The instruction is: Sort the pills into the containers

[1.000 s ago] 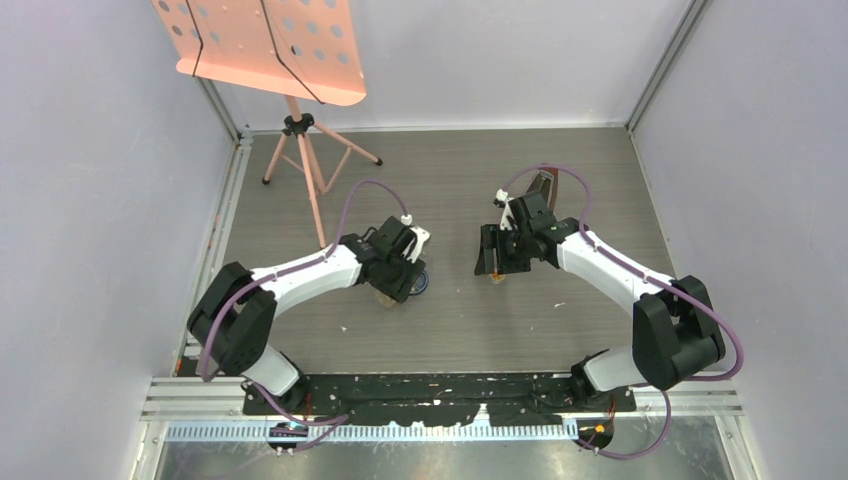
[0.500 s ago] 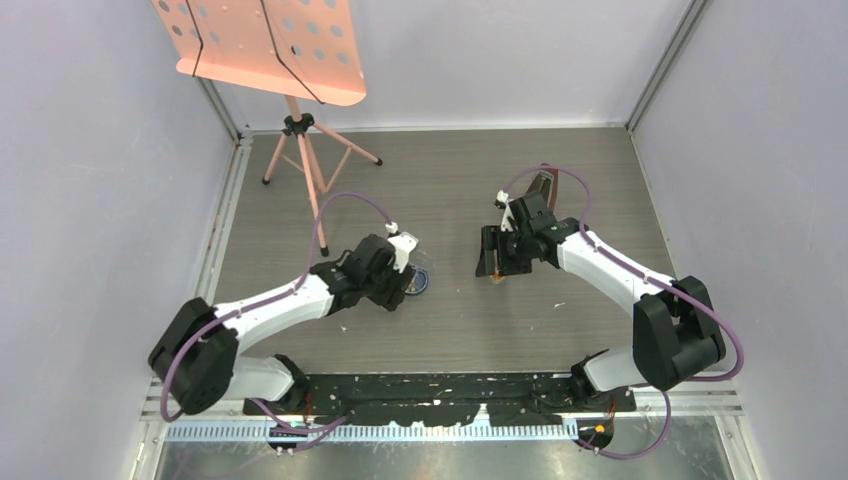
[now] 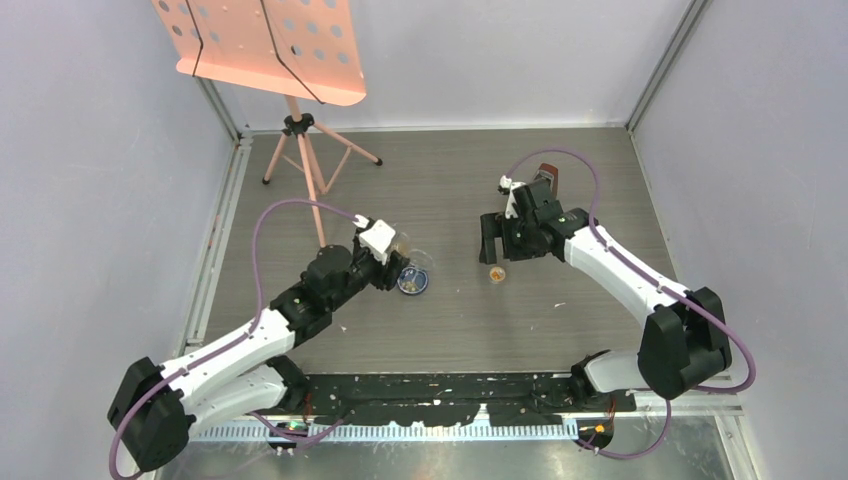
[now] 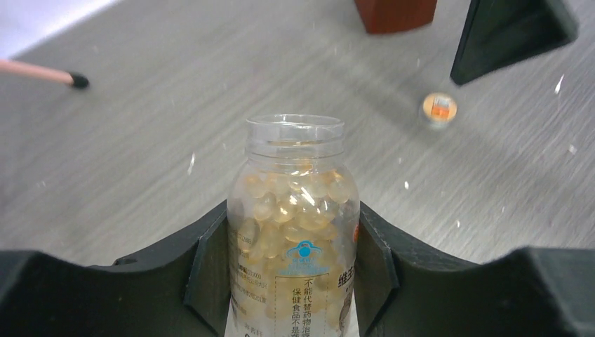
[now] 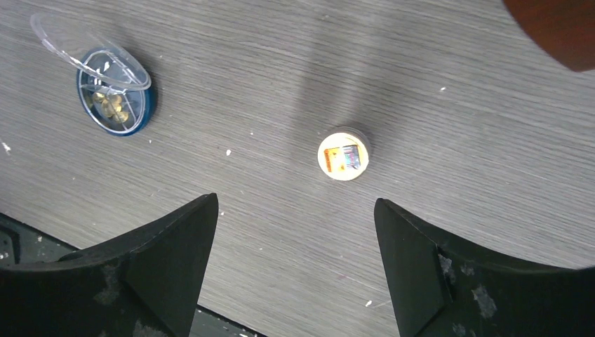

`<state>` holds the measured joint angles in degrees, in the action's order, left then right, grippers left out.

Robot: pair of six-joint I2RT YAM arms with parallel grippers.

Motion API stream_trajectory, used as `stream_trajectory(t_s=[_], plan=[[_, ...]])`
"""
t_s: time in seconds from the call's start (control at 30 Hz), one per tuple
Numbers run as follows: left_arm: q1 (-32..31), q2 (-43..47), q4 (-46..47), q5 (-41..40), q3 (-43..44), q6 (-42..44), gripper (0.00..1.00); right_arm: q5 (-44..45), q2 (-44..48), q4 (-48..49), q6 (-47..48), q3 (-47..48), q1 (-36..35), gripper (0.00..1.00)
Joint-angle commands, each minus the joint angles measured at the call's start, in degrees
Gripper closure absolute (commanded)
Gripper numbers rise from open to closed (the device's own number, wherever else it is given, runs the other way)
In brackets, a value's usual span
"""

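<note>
Clear bottle point(image 4: 295, 210), full of pills point(image 4: 298, 196), is pinched in my left claw point(image 4: 291, 246); my right claw point(image 5: 295, 210) gapes wide over the cap point(image 5: 343, 158).

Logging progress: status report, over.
Left gripper shut on clear uncapped bottle of yellowish pills. Right gripper open above round orange-and-white cap. Shallow dark-blue dish holds few pills; clear lid overlaps its rim.
</note>
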<state>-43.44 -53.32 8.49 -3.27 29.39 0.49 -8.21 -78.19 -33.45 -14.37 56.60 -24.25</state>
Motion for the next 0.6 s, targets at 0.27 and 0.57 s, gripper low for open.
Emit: stream_trajectory(t_s=[0.27,0.57], plan=[[-0.2,0.5,32.5,-0.4,0.2,2.7,0.95,5.3,-0.6,-5.1,2.4,6.5,0.3,0.12],[-0.3,-5.1,46.7,-2.5,0.9,2.2,0.90,5.6,-3.7,-6.3,2.2,6.8,0.2,0.16]])
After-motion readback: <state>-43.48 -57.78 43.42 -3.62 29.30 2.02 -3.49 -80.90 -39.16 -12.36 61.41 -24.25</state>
